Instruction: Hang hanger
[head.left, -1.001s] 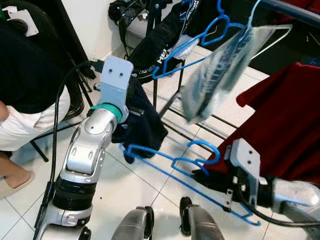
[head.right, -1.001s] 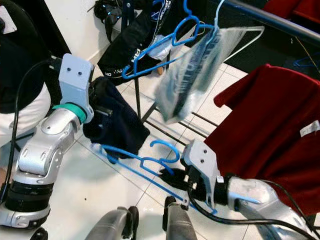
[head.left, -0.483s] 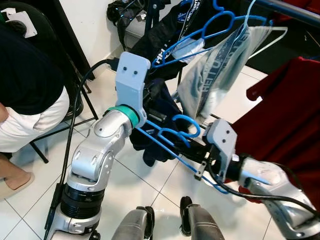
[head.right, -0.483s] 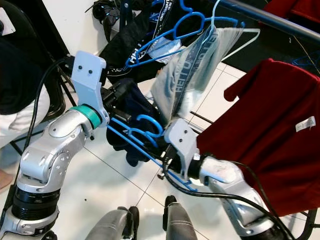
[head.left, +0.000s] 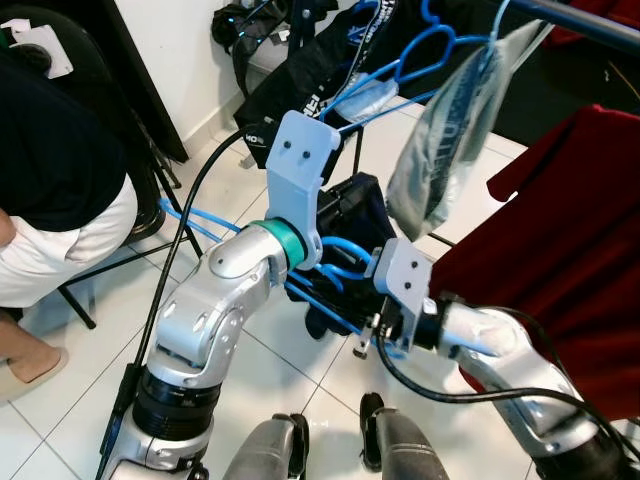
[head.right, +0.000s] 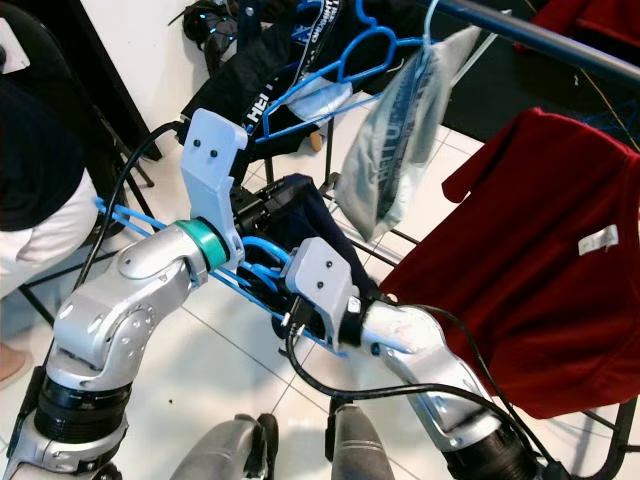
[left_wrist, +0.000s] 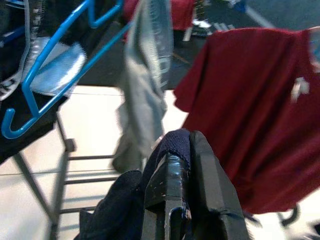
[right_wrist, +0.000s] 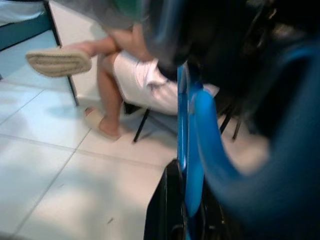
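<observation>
Left eye view: the left tool (head.left: 335, 215) is raised mid-scene, pinching a dark navy garment (head.left: 345, 235). A thin blue plastic hanger (head.left: 330, 285) runs slantwise beneath it into the right tool (head.left: 375, 330), whose fingertips are closed on the hanger. Above, a pale printed garment (head.left: 445, 140) hangs from the rail (head.left: 590, 22), beside a red shirt (head.left: 570, 250).

Right eye view: the same scene; a seated person (head.right: 40, 190) is cut off at the left edge.

Left wrist view: the left tool's black fingers (left_wrist: 192, 190) are pressed together on knitted navy cloth.

Right wrist view: blurred; the right tool (right_wrist: 187, 210) grips the hanger's blue bar, with the person's sandalled foot (right_wrist: 57, 60) over white floor tiles (right_wrist: 60, 190).
</observation>
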